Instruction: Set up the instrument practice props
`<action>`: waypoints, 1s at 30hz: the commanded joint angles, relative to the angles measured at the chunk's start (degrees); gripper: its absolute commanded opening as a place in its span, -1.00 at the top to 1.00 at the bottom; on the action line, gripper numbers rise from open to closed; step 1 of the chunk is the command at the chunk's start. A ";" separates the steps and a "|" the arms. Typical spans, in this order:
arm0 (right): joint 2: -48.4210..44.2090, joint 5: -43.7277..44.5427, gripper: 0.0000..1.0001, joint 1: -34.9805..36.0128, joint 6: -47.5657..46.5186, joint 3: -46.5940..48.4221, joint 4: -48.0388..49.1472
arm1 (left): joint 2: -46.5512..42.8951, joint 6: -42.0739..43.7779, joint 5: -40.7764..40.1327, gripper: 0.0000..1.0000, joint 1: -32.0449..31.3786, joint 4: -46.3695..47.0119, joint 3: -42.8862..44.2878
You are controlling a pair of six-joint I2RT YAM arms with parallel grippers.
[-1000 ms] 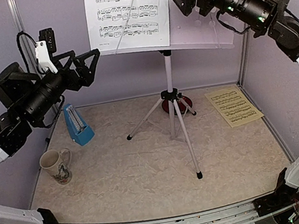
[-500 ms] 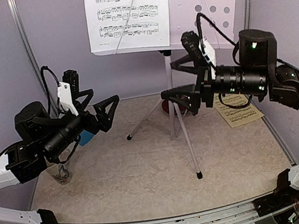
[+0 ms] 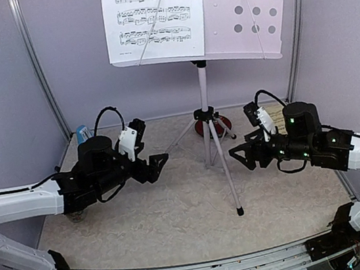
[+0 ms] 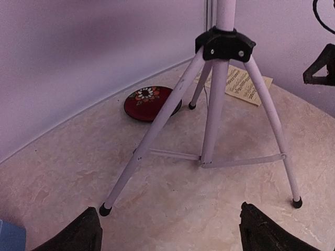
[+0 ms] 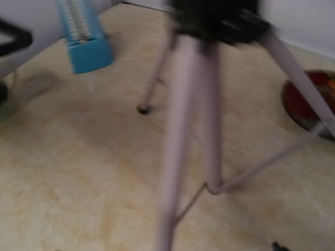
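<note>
showing one stand, one white sheet, one yellow sheet, one metronome

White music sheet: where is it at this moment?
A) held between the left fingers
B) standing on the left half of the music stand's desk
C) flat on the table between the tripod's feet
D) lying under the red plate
B: in the top view the white music sheet stands on the left half of the perforated music stand, whose right half is bare.
</note>
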 commanded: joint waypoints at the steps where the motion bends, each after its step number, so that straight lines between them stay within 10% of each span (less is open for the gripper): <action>1: 1.92 -4.16 -0.65 -2.50 5.77 -2.10 7.82 | 7.33 7.68 7.86 -0.70 3.17 2.44 5.93; 20: 17.60 -1.97 -0.28 -2.61 7.34 0.43 18.36 | 36.67 31.10 3.56 -0.11 4.79 2.91 30.62; 30: 23.27 -3.68 0.23 -2.65 7.94 5.03 18.96 | 35.41 35.17 1.03 0.63 7.55 2.74 29.84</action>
